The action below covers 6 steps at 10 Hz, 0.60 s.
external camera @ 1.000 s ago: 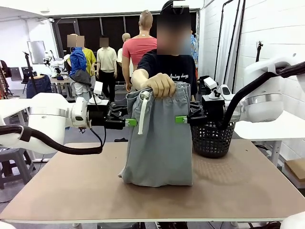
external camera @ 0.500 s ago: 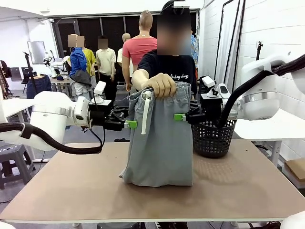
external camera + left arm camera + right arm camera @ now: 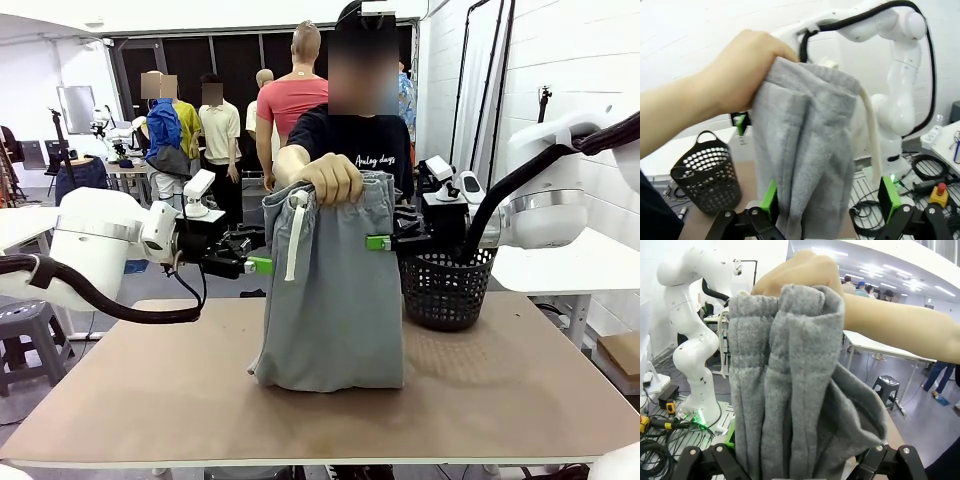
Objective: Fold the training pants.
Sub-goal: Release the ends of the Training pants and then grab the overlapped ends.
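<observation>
A person's hand (image 3: 330, 178) holds the light grey training pants (image 3: 335, 300) up by the bunched waistband, and their lower end rests on the table (image 3: 150, 400). A white drawstring (image 3: 293, 235) dangles at the front. My left gripper (image 3: 258, 265) stands open at the pants' left edge, about mid-height. In the left wrist view the pants (image 3: 805, 160) hang between that gripper's (image 3: 830, 200) spread fingers, close to the left pad. My right gripper (image 3: 377, 242) is open at the pants' right edge. In the right wrist view the grey cloth (image 3: 790, 390) lies between the wide jaws of that gripper (image 3: 800, 460).
A black mesh basket (image 3: 445, 290) stands on the table at the back right, just behind my right gripper. The person stands at the far side of the table. The near half of the tabletop is bare brown surface.
My left gripper has drawn back slightly to the left. The right gripper has risen slightly. The person's hand and the pants have barely shifted.
</observation>
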Motion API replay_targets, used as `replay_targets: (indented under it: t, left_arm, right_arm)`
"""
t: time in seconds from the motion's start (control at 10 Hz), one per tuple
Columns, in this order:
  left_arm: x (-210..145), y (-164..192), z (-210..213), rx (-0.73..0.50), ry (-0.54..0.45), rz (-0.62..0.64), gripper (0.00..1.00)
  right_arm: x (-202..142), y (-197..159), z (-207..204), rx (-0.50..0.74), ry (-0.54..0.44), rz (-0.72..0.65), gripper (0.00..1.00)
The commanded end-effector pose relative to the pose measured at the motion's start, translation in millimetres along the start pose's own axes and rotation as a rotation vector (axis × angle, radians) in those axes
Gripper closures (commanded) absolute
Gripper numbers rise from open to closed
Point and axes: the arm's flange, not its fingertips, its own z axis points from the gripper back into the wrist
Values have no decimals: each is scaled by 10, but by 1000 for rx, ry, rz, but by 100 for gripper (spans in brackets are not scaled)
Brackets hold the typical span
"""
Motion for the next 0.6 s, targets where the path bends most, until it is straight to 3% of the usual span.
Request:
replay_targets:
  t: [0.0,0.5]
  left_arm:
    - [-9,51,-193,115,-38,-29,0]
    - [-53,71,-491,134,-20,-15,0]
  right_arm:
    - [-14,-15,-91,23,6,5,0]
    - [40,-14,-169,78,-10,-3,0]
